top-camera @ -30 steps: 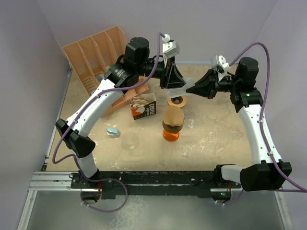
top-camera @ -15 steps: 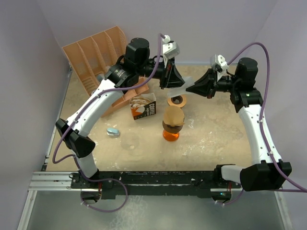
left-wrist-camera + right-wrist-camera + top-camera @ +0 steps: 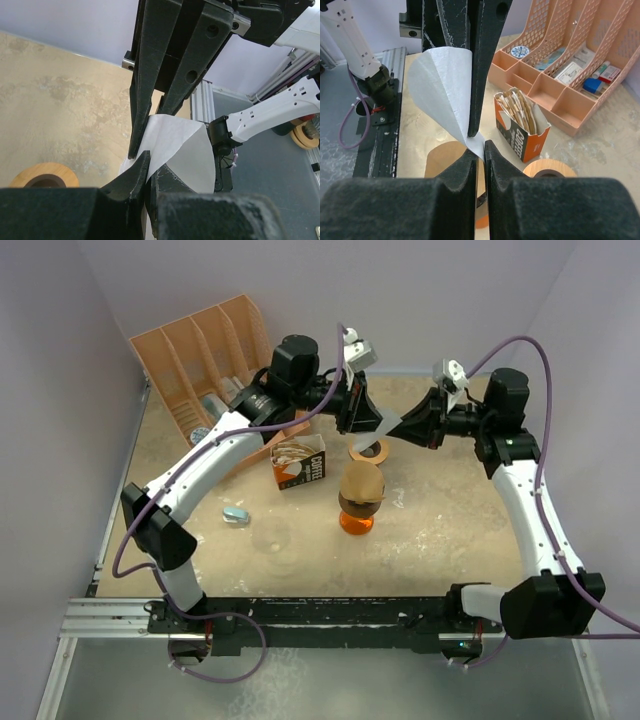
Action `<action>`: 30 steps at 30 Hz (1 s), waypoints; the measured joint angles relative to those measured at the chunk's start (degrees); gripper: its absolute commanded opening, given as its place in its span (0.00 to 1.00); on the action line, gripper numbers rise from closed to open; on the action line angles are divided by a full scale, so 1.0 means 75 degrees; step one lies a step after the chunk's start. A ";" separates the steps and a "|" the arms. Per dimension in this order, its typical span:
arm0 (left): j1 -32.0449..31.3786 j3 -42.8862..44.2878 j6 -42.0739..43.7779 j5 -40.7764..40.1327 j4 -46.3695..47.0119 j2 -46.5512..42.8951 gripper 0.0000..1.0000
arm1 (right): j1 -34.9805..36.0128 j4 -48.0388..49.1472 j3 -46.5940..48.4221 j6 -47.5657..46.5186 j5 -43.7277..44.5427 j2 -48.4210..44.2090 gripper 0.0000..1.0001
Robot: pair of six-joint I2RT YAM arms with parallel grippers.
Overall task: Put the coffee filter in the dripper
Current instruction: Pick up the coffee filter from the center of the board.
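Nearest the arm bases, a small pale-blue object [image 3: 234,514] lies on the sandy table [image 3: 450,530], at about 9 o'clock from the dripper [image 3: 361,498]. The dripper stands upright near the table's middle, a brown cup on an orange base. At its 10 o'clock stands an open box of filters [image 3: 300,462], and at its 12 o'clock a wooden ring [image 3: 368,450] lies flat.

Above the ring, at roughly 1 o'clock from the dripper and off the table, the coffee filter [image 3: 390,423] hangs in the air between the two grippers. It is white paper, thin and smooth, folded flat into a fan that runs from a narrow point to a wide curved rim. In the left wrist view its faces bow slightly apart.

The left gripper [image 3: 148,172] comes in from 9 o'clock, jaws clamped together on the filter's wider part. The right gripper [image 3: 481,150] comes in from 3 o'clock. Its jaws stand only a narrow slit apart with the filter's point between them; I cannot tell whether they press the paper.

Farthest off, at 10 to 11 o'clock against the back-left wall, sits a peach slotted organizer [image 3: 200,360] holding small items.
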 measured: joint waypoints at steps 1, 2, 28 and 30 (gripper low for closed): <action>0.0003 -0.0070 -0.0017 -0.0044 0.0023 -0.0015 0.00 | 0.0000 0.0061 -0.0082 0.0035 0.0000 0.0000 0.12; 0.0009 -0.0152 -0.0067 -0.0070 0.0055 -0.0029 0.00 | 0.0000 0.0073 -0.0134 0.0052 0.0000 0.0000 0.11; 0.0420 -0.0822 -0.0254 -0.0146 0.0656 -0.0058 0.00 | 0.0006 -0.0055 -0.0157 -0.0536 -0.0058 0.0554 0.16; 0.0440 -0.0822 -0.0189 -0.0143 0.0600 -0.0076 0.00 | 0.0006 -0.0061 -0.0157 -0.0568 -0.0058 0.0562 0.18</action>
